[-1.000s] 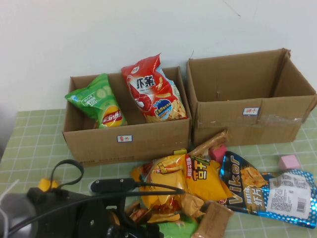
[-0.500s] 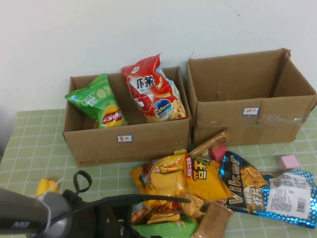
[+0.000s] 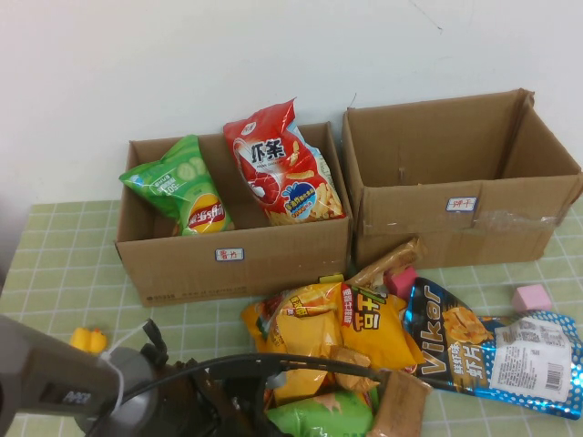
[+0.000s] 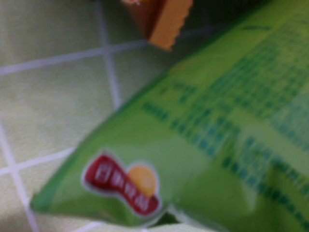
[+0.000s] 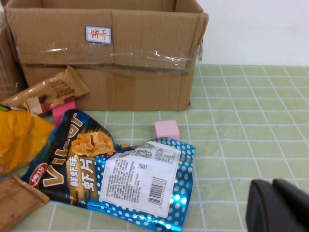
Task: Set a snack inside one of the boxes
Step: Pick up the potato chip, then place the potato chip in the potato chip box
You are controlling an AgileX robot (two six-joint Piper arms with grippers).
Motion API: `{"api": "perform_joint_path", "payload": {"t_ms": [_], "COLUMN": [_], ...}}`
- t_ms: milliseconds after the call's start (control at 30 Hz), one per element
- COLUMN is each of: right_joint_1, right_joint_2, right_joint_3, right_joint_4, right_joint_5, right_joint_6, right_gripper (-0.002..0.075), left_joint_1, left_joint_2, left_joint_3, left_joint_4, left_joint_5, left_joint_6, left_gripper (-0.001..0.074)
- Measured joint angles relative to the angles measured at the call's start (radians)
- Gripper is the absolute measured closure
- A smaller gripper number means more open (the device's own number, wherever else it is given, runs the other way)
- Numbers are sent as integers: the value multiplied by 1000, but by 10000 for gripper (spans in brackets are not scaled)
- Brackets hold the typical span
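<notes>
Two open cardboard boxes stand at the back. The left box holds a green chips bag and a red snack bag. The right box looks empty. A snack pile lies in front: a yellow bag, a blue bag and a green bag. My left gripper is low at the pile's near edge, right at the green bag, which fills the left wrist view. My right gripper is shut and empty, high over the cloth, to the right of the blue bag.
Brown bars and pink cubes lie around the pile. A small yellow item sits by my left arm. An orange packet corner lies beside the green bag. A green checked cloth covers the table.
My left arm has dropped lower and shifted right, closer into the pile. More of the green bag shows now. The boxes and the blue bag have not moved.
</notes>
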Motion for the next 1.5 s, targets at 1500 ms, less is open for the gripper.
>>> {"api": "perform_joint_path", "payload": {"t_ms": [1500], "right_joint_1": [0], "right_joint_2": [0], "right_joint_3": [0], "right_joint_4": [0], "right_joint_5": [0], "right_joint_6": [0], "right_gripper": [728], "left_joint_1": [443], "left_joint_2": [-224], "left_joint_3": [-567], "left_joint_4": [482], "left_joint_5": [162], "left_joint_6": [207], "left_gripper": [622]}}
